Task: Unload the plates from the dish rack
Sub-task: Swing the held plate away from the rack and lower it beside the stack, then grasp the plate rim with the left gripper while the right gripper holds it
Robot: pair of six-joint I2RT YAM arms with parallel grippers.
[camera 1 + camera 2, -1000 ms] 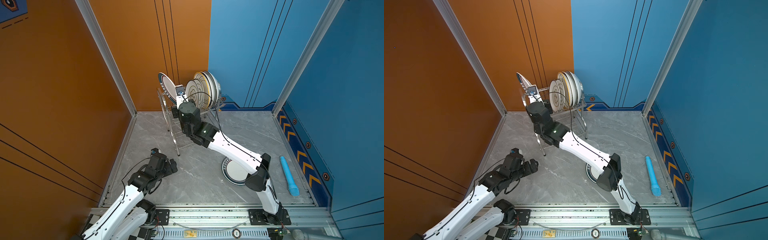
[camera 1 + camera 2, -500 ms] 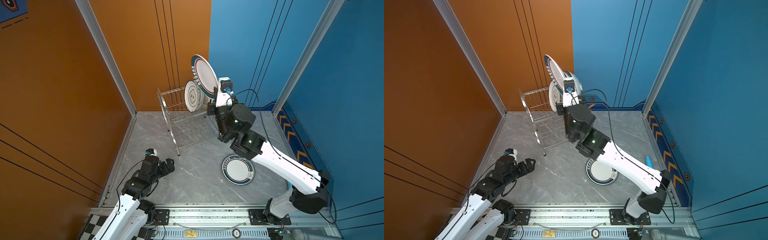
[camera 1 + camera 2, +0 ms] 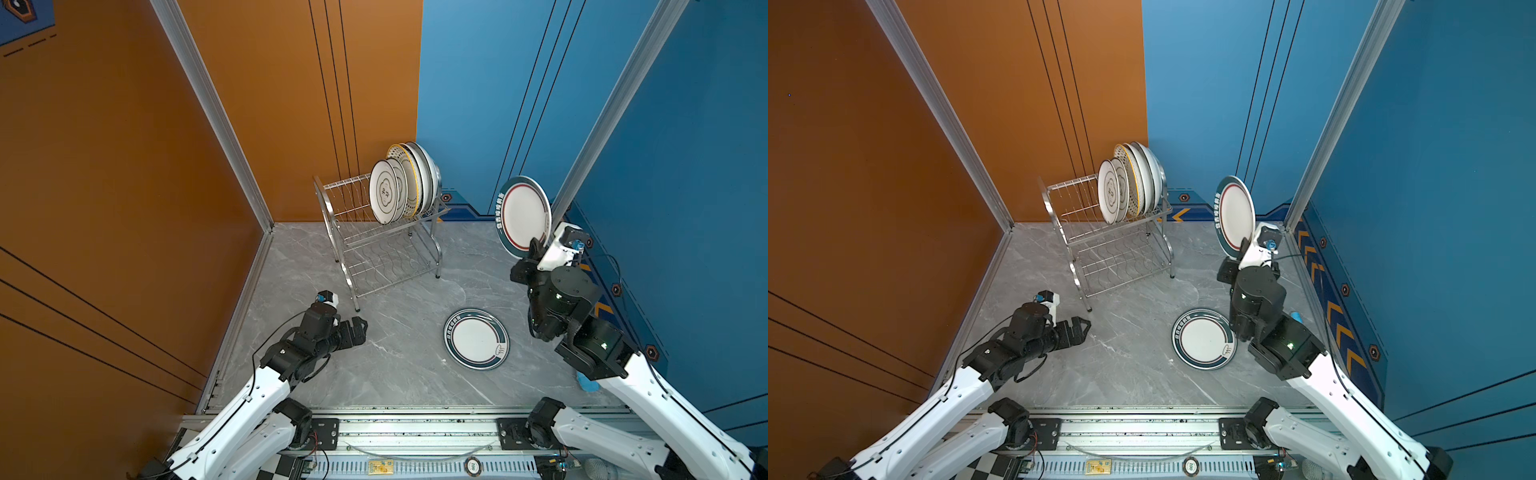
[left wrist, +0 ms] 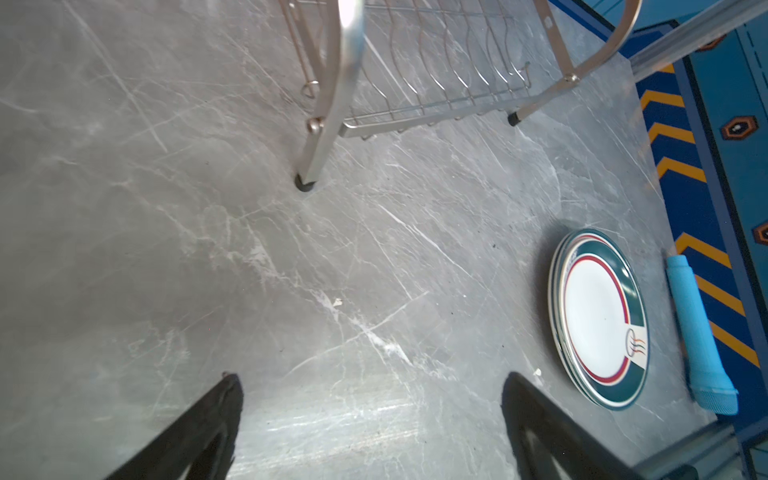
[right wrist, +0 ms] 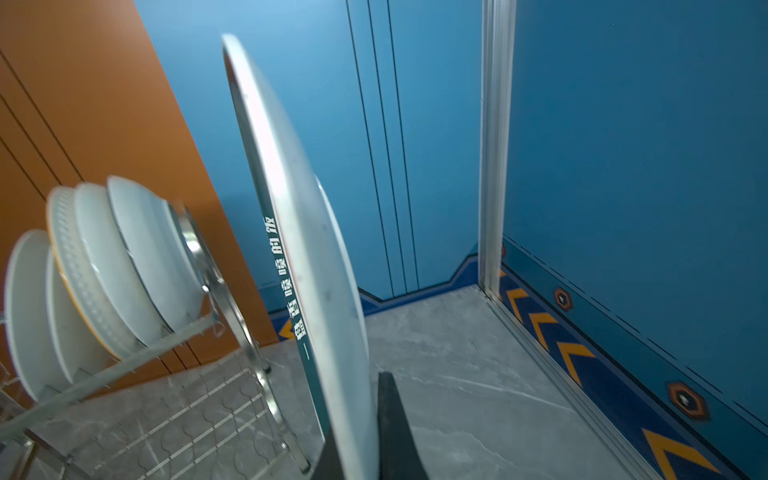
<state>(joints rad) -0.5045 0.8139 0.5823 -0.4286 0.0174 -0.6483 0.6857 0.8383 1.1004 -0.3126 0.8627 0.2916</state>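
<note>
The dish rack (image 3: 332,216) (image 3: 1059,220) stands at the back against the wall, with several white plates (image 3: 384,193) (image 3: 1111,193) upright at the right end of its top tier. My right gripper (image 3: 537,248) (image 3: 1245,246) (image 5: 361,419) is shut on the lower rim of a teal-rimmed plate (image 3: 524,214) (image 3: 1236,214) (image 5: 299,232), held upright in the air to the right of the rack. Teal-rimmed plates (image 3: 476,338) (image 3: 1203,338) (image 4: 596,316) lie stacked flat on the floor. My left gripper (image 3: 360,328) (image 3: 1082,327) (image 4: 370,380) hangs open and empty low over the floor near the rack's front leg (image 4: 316,158).
A light blue cylinder (image 4: 696,332) (image 3: 1296,316) lies along the right wall beside the flat plates. The rack's lower tier (image 4: 436,99) (image 5: 199,399) holds nothing. Orange and blue walls close in the grey marble floor (image 3: 395,374) on three sides.
My right arm has carried the teal-rimmed plate from above the rack to the right and lower, clear of the rack. The left arm has shifted slightly, still open.
</note>
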